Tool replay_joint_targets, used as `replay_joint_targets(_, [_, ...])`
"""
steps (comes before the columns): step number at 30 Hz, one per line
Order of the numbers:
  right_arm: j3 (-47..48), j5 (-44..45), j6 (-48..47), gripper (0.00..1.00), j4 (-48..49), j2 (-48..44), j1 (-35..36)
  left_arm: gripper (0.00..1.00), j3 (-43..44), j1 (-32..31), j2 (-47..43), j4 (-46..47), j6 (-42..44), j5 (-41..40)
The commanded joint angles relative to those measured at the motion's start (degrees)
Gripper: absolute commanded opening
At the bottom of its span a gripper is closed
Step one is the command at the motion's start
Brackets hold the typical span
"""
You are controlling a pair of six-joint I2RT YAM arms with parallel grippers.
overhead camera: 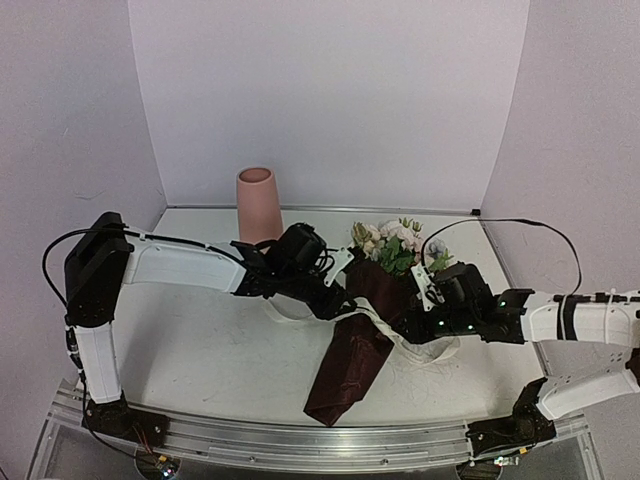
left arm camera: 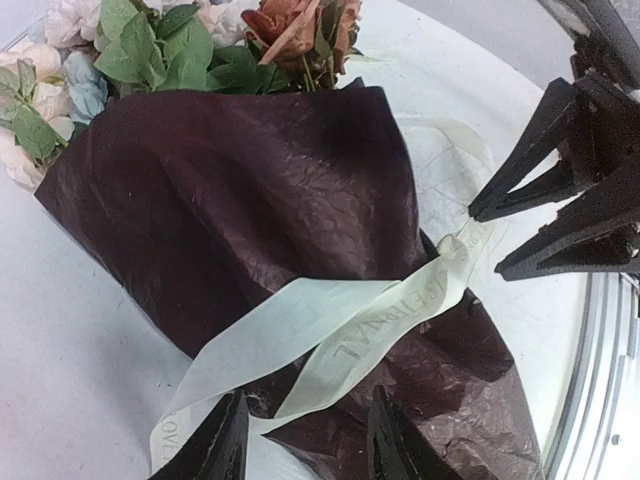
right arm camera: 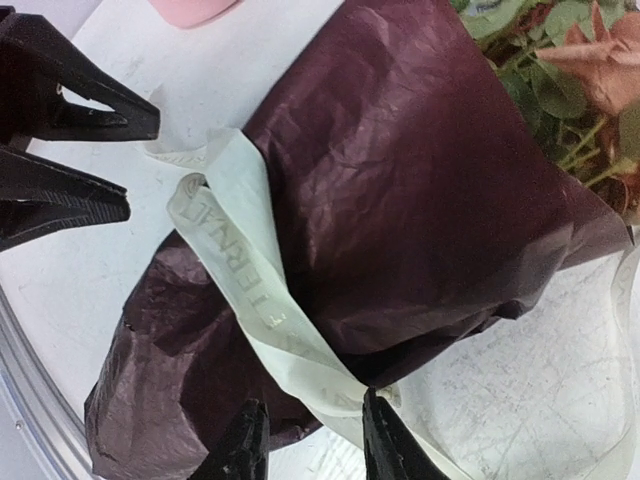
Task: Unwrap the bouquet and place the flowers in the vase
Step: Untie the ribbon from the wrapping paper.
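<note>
At centre of the table point(overhead camera: 200, 345), left gripper point(left arm camera: 308, 400) and right gripper point(right arm camera: 312, 405), jaws spread, straddle the ribbon point(left arm camera: 330, 330) across the bouquet point(overhead camera: 358, 345). Bouquet lies flat, long axis diagonal: flowers point(overhead camera: 392, 245) point far-right, wrapped tail toward the near edge. Vase point(overhead camera: 258, 205) stands behind, far left.

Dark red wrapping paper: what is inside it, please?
Pink, peach, white and pale blue flowers with green leaves stick out of the wrapping paper at its open end. Their lower stems are covered by the paper and cannot be seen.

Overhead; opposed wrist close-ups of bouquet point(left arm camera: 250, 200)
</note>
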Motion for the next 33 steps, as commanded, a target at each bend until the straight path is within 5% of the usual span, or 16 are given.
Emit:
replay_joint_targets(1, [5.0,-3.0,-3.8,0.35,-1.4,3.4,0.3,0.44,2.0,-0.5,-1.3,1.5,2.4,3.1])
replay_joint_targets(13, [7.4,-4.0,-3.9,0.31,-0.9,10.3,0.4,0.49,5.9,-0.5,4.0,1.4,3.8,8.2])
replay_joint_targets(22, [5.8,-3.3,-2.8,0.10,-0.8,8.1,0.4,0.44,7.1,-0.5,6.6,1.2,4.2,7.8])
replay_joint_targets(33, [5.2,-1.7,-1.9,0.04,-0.9,7.6,0.3,0.04,6.6,-0.5,5.3,1.0,3.8,0.6])
